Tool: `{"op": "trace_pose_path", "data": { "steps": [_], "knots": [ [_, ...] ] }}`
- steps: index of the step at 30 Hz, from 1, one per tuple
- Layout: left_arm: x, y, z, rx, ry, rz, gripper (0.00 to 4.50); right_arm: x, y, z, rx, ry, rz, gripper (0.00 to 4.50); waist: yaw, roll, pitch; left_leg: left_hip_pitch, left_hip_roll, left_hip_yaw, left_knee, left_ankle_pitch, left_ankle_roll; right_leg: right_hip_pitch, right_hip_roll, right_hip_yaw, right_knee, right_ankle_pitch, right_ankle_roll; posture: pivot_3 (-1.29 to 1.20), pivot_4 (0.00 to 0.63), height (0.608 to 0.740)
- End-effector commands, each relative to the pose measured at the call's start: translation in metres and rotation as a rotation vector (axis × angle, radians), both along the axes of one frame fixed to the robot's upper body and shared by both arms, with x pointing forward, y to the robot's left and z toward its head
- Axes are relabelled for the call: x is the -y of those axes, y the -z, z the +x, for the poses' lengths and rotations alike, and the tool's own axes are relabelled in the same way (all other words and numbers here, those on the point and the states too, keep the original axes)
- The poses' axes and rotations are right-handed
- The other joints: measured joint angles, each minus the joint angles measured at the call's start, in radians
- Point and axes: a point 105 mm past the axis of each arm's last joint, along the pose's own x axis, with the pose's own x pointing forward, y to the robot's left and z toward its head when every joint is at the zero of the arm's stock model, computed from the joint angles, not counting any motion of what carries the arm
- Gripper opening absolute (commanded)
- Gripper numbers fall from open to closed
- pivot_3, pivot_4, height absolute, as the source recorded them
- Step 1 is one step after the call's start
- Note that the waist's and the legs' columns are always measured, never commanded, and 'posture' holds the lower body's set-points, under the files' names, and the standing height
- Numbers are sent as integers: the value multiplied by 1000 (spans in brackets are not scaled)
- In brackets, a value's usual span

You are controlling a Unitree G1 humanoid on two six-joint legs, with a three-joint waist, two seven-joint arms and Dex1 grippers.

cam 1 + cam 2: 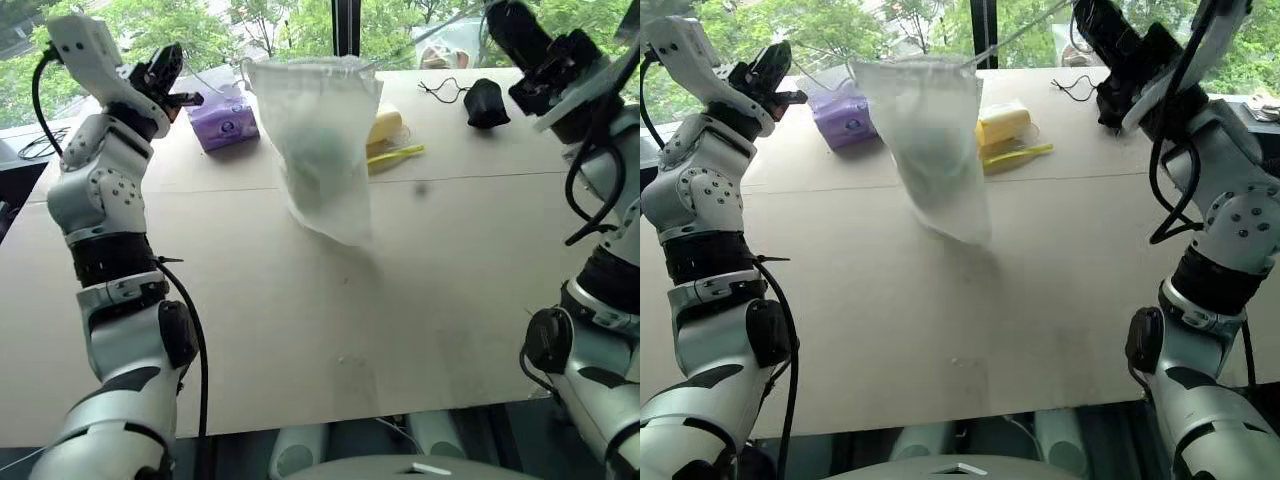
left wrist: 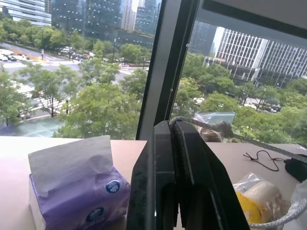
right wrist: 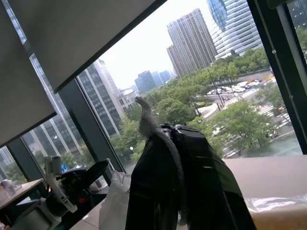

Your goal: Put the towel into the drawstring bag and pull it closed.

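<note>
The white drawstring bag (image 1: 320, 150) hangs above the table (image 1: 300, 330) between both raised arms, with its mouth gathered at the top. A pale green mass inside it is the towel (image 1: 318, 152), seen dimly through the fabric. My left gripper (image 1: 185, 92) is up at the left, shut on a white cord (image 2: 249, 142) that runs to the bag. High at the right, my right gripper (image 1: 1085, 12) is shut on the other cord (image 1: 1020, 32), which is stretched taut from the bag's mouth. The right wrist view shows that cord (image 3: 146, 120) draped over the shut fingers (image 3: 192, 158).
A purple tissue pack (image 1: 225, 120) sits at the back left, just beside the left gripper. A yellow item in clear plastic (image 1: 388, 130) lies behind the bag. A small black pouch (image 1: 487, 103) with a black cord lies at the back right. A window runs behind the table.
</note>
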Motion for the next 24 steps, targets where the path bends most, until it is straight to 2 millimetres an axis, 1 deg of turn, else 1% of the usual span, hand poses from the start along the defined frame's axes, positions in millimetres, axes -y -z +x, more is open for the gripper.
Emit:
{"op": "trace_pose_path", "data": {
  "steps": [1, 2, 3, 4, 5, 6, 7, 8, 9, 10, 11, 13, 14, 15, 16, 18, 21, 24],
  "knots": [
    [0, 36, -3, -77, 3, 112, 67, 7, 63, 3, -139, 11, -110, 0, -1, -1, -18, 16, 0, 2, -13, -1, 2, 16, -1, 0, -9, -1, 1, 0, 150, 740],
    [3, 21, -7, -33, 30, 63, 67, 10, 43, -7, -80, -25, -38, 0, -2, -1, -18, 20, 0, 2, -14, -2, 4, 21, -1, 0, -13, -1, 1, 0, 150, 740],
    [3, -2, -13, 31, 43, 23, 67, 18, 14, -20, 4, -52, 51, 0, -3, 1, -10, 36, 1, 5, -18, -9, 14, 37, -2, 0, -20, -5, 2, 0, 150, 740],
    [3, -13, -16, 55, 56, -2, 67, 24, 1, -26, 44, -40, 72, 0, -3, 5, 1, 34, 0, 6, -17, -9, 14, 35, -4, 0, -20, -4, 3, 0, 150, 740],
    [2, -8, -13, 29, 49, 17, 67, 31, 3, -23, 38, 10, 37, 0, -3, 5, 4, 22, 0, 7, -10, -8, 14, 24, -4, 2, -15, -3, 5, 0, 150, 740],
    [-3, 6, -8, -9, 8, 73, 67, 39, 14, -13, -3, 66, 2, 0, -2, 6, 5, 10, -2, 7, -3, -7, 12, 11, -4, 2, -10, -1, 7, 0, 150, 740],
    [-9, 20, -4, -48, -33, 111, 67, 48, 26, -4, -52, 118, -15, 0, -2, 4, 3, 7, -2, 6, -1, -6, 11, 10, -3, 2, -9, 0, 7, 0, 150, 740],
    [-22, 27, -1, -71, -93, 83, 67, 64, 36, 9, -113, 207, -14, 0, -2, 1, -1, 15, -2, 6, -2, -7, 12, 18, -3, 1, -10, 0, 7, 0, 150, 740],
    [-34, 28, 0, -74, -147, 40, 67, 79, 43, 18, -157, 292, -12, 0, -2, 0, -2, 21, -2, 6, -5, -7, 12, 24, -3, 1, -13, -1, 7, 0, 150, 740],
    [-51, 26, -1, -66, -235, 5, 67, 102, 50, 28, -200, 436, -30, 0, -2, -1, -2, 25, -2, 7, -9, -7, 12, 27, -3, 1, -16, -1, 7, 0, 150, 740],
    [-69, 23, -5, -49, -327, -13, 67, 125, 51, 30, -210, 556, -36, 0, -1, -1, -2, 27, -2, 9, -9, -7, 12, 29, -4, 3, -16, -1, 7, 0, 150, 740],
    [-100, 22, -14, -31, -495, -48, 67, 164, 49, 26, -213, 736, 2, 0, 0, -1, -1, 26, -4, 10, -9, -7, 12, 28, -6, 3, -16, -1, 7, 0, 150, 740],
    [-113, 23, -20, -20, -567, -68, 67, 178, 49, 22, -208, 810, -7, 0, 0, -1, -1, 25, -4, 10, -9, -7, 12, 26, -6, 4, -15, -1, 7, 0, 150, 740],
    [-120, 23, -23, -8, -607, -77, 67, 187, 49, 19, -202, 860, -31, 0, 1, -1, -1, 24, -4, 11, -9, -7, 12, 24, -6, 5, -14, -1, 7, 0, 150, 740],
    [-122, 20, -26, 13, -626, -72, 67, 193, 48, 16, -194, 884, -40, 0, 2, -1, -1, 21, -4, 10, -9, -7, 12, 22, -6, 5, -13, 0, 7, 0, 150, 740],
    [-116, 14, -26, 53, -616, -39, 67, 197, 43, 11, -171, 897, -30, 0, 2, -1, -1, 16, -3, 9, -8, -7, 11, 17, -7, 3, -13, 0, 7, 0, 150, 740],
    [-104, 1, -26, 116, -605, 1, 67, 193, 31, 10, -122, 871, -45, 0, 1, -1, -1, 16, -4, 9, -8, -7, 12, 17, -8, 3, -14, 0, 7, 0, 150, 740],
    [-108, -20, -32, 186, -648, 2, 67, 193, 3, 2, -5, 869, -8, 0, 1, -1, -1, 16, -5, 9, -8, -7, 12, 17, -8, 3, -14, 0, 8, 0, 150, 740]
  ]
}}
